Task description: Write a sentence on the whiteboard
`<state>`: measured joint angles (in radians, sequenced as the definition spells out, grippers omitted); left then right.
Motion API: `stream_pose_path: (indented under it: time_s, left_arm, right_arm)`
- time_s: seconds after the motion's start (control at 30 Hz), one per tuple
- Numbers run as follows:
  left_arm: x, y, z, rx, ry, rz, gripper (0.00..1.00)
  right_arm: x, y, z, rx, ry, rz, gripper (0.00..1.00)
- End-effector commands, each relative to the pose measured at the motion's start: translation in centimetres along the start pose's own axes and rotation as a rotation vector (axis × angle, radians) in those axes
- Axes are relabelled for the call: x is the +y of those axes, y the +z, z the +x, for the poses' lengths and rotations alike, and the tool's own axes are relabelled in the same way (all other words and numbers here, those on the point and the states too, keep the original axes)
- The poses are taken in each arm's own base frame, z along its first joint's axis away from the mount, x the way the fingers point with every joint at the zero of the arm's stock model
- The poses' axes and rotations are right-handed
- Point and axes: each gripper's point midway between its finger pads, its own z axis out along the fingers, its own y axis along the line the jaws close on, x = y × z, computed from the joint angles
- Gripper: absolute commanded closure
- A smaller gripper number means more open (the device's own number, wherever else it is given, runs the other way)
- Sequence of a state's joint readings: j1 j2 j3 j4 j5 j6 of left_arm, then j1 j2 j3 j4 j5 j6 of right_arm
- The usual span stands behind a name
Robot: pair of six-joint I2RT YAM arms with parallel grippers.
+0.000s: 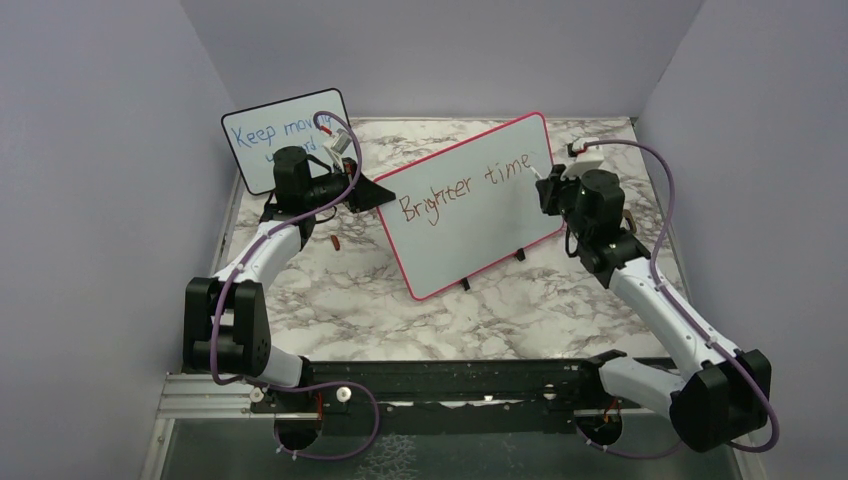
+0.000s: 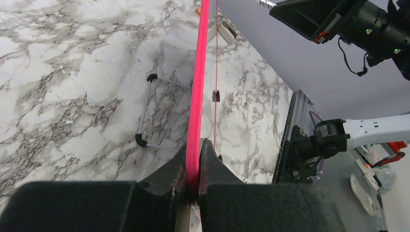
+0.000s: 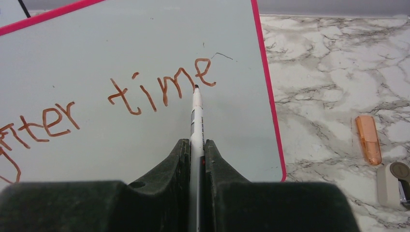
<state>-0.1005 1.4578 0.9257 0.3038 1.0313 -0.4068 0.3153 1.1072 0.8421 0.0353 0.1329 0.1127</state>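
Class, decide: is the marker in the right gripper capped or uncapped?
Uncapped: the marker shows a bare dark tip, pointing at the whiteboard.

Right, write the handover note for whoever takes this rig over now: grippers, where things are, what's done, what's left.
Left gripper: shut on the pink edge of the whiteboard, apparently steadying it.
Right gripper: shut on the marker, with the tip at the final e of "time".
The whiteboard stands propped mid-table. An orange cap lies on the table to its right.
Done: the sentence reads "Brighter time" in one line so far, and the space below is blank.
Left: probably any remaining words, then lift the marker off and release the board.
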Motion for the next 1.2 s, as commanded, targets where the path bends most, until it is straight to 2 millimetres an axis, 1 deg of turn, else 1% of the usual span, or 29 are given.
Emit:
stream_pose_path:
  time_s: [0.0, 0.23, 0.43, 0.6, 0.73, 1.0, 1.17]
  left_arm:
    - [2.9, 0.3, 2.7, 0.048, -0.032, -0.124, 1.00]
    - [3.0, 0.2, 2.5, 0.036, -0.027, -0.145, 1.00]
    - [3.0, 0.0, 2.5, 0.033, -0.027, -0.155, 1.00]
    - [3.0, 0.0, 2.5, 0.028, -0.032, -0.158, 1.00]
    - [3.0, -0.1, 2.3, 0.019, -0.029, -0.169, 1.00]
    - [3.1, -0.3, 2.3, 0.013, -0.028, -0.181, 1.00]
    - [3.0, -0.3, 2.2, 0.011, -0.028, -0.182, 1.00]
  right_arm:
    - [1.6, -1.4, 1.8, 0.061, 0.005, -0.071, 0.99]
    - [3.5, -3.3, 3.3, 0.087, -0.014, -0.104, 0.99]
    - [6.3, -4.7, 4.8, 0.099, -0.055, -0.138, 0.99]
    - [8.9, -5.8, 5.6, 0.093, -0.067, -0.190, 0.99]
    - [10.3, -6.4, 6.6, 0.109, -0.083, -0.212, 0.99]
    - [12.9, -7.6, 7.6, 0.100, -0.140, -0.234, 0.99]
    - [14.4, -8.8, 7.9, 0.086, -0.186, -0.234, 0.99]
